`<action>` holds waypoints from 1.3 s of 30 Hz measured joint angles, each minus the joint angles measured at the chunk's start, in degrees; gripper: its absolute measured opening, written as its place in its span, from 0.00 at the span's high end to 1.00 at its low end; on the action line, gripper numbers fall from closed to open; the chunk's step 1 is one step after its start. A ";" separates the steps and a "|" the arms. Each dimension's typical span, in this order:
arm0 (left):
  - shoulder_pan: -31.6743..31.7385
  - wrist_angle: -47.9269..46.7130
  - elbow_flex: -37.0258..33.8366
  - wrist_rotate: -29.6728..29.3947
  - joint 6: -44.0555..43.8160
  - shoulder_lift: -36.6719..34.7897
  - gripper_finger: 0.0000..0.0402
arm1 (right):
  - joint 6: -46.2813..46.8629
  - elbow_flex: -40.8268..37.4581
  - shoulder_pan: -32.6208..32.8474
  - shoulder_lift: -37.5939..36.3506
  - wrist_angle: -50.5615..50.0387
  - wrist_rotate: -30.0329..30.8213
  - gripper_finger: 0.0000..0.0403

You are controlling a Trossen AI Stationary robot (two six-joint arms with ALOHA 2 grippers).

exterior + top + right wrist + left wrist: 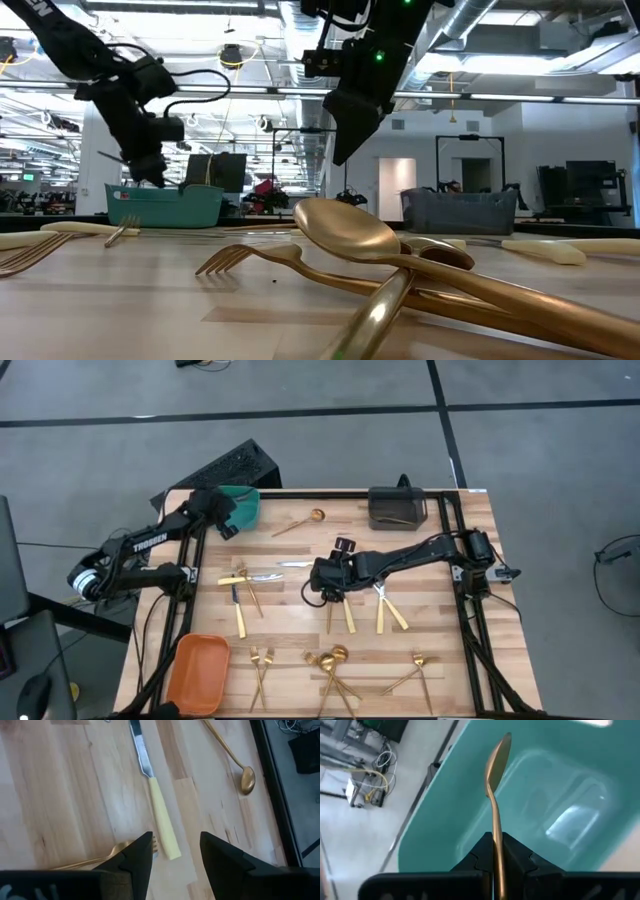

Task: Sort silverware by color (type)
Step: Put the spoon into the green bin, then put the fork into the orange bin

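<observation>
My left end effector is clamping a gold spoon by its handle, bowl end poking out over the teal bin; in the high view this end effector is sitting at the upper left of the frame, right at the bin on the table's far edge. My right end effector is hanging with fingers spread and nothing between them, over the middle of the table; below it a knife with silver blade and pale handle is lying, a gold fork tip just beside the handle end. Rest of the silverware is lying scattered: another spoon at upper centre, forks and spoons along the bottom of the frame. Orange bin at lower left, dark grey bin at upper right.
</observation>
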 joint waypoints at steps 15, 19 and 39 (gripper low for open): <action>-3.08 -18.75 14.11 -2.29 14.29 10.42 0.99 | -4.16 -2.26 -0.64 -3.02 -1.98 -0.54 0.53; -3.22 -23.97 19.59 -3.44 12.32 18.97 0.98 | -4.07 -8.34 -2.97 -10.56 1.93 -7.73 0.54; -2.98 -32.00 40.22 -5.65 -12.69 28.57 0.66 | 17.37 -46.88 -6.44 -38.90 25.35 -18.20 0.54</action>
